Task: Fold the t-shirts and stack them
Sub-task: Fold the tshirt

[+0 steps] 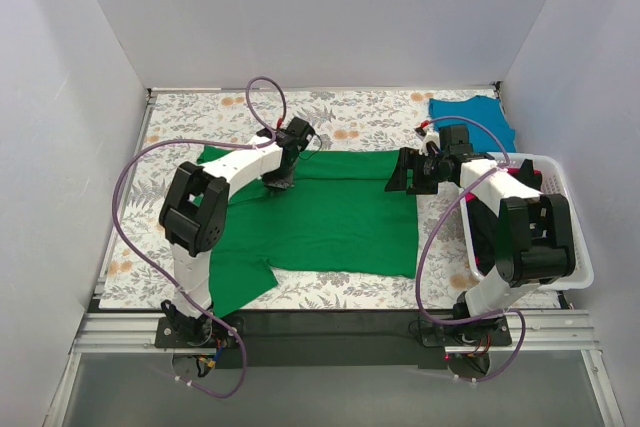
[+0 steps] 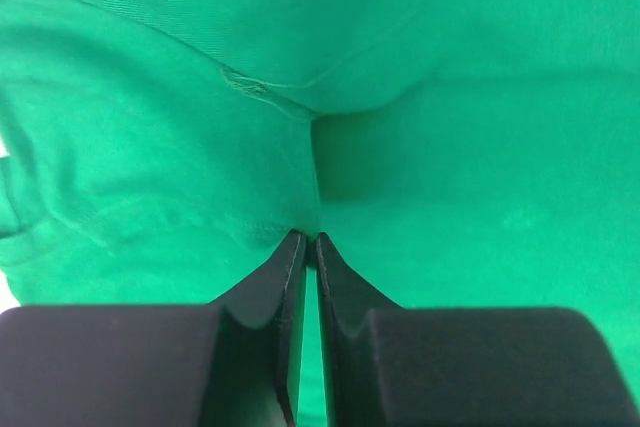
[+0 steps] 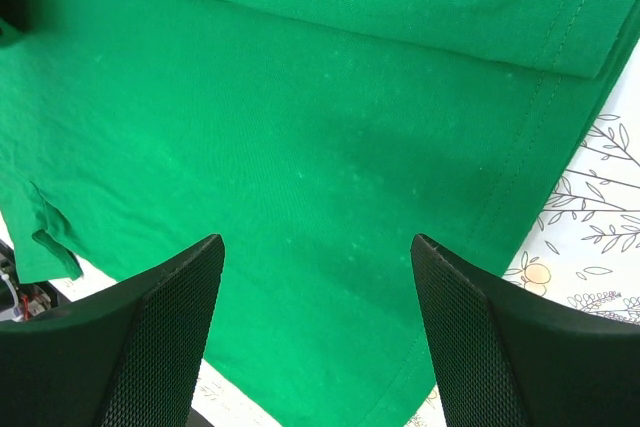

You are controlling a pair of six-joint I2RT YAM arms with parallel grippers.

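Observation:
The bright green t-shirt [image 1: 340, 217] lies spread across the middle of the table, its far edge folded over and a sleeve hanging toward the near left. My left gripper [image 1: 280, 185] is down on its far-left part, and in the left wrist view its jaws [image 2: 308, 239] are shut on a pinched ridge of the green fabric [image 2: 480, 97]. My right gripper [image 1: 400, 179] is open and empty, hovering over the shirt's far-right edge; the hem [image 3: 520, 147] passes under it [image 3: 318, 247]. A teal-blue t-shirt [image 1: 475, 115] lies at the far right corner. Red-pink and black clothes show in the white basket.
A white slotted basket [image 1: 575, 267] stands at the right edge, partly hidden by my right arm. The floral tablecloth [image 1: 370, 117] covers the table. White walls close the left, back and right sides.

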